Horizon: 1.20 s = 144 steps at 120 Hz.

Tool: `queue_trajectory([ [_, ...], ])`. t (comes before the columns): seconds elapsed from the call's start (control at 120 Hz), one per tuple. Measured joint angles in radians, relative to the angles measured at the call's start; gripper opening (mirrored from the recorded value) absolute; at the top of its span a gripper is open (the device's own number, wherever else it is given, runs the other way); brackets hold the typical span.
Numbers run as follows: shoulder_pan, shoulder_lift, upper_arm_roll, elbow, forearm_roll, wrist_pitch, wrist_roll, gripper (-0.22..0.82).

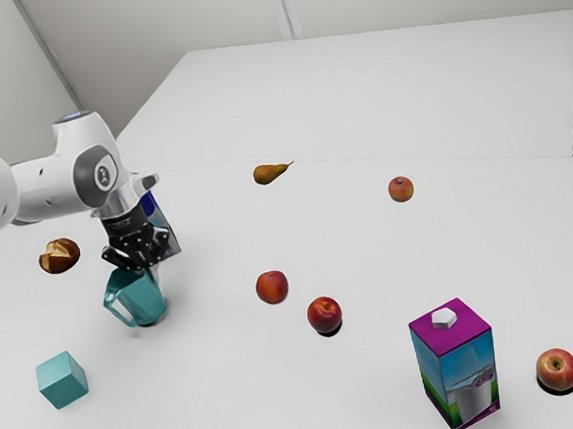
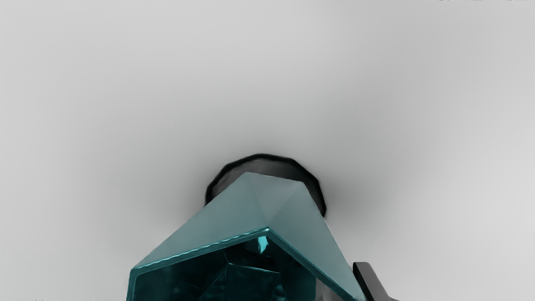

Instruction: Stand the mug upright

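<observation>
Teal mug (image 2: 246,213), faceted w/ glossy int., pinched at its angular rim (image 2: 267,229) by end effector (image 1: 151,267).

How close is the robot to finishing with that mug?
Nearly there, by the look of it. The mug looks roughly upright, its opening toward the gripper and its bottom toward the table. In hand: the gripper is down at the rim and holds the mug. Likely left: making sure the mug stands by itself, then moving the gripper clear.
</observation>
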Motion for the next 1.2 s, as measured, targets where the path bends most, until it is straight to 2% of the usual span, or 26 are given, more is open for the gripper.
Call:
queue_trajectory([
  [0.067,-0.004,0.002,0.000,0.000,-0.002,0.002,-0.015,-0.03],
  [0.167,-0.011,0.007,0.000,0.003,-0.006,0.005,-0.035,0.18],
  [0.242,-0.014,0.010,-0.001,0.013,-0.009,0.007,-0.047,0.31],
  [0.425,-0.015,0.009,-0.001,0.030,-0.015,0.010,-0.070,0.48],
  [0.608,-0.016,0.001,0.000,0.060,-0.014,0.006,-0.084,0.55],
  [0.85,-0.026,-0.017,-0.001,0.104,0.005,-0.030,-0.092,0.59],
  [1.2,-0.028,-0.112,-0.028,0.238,0.113,-0.170,-0.038,0.60],
])
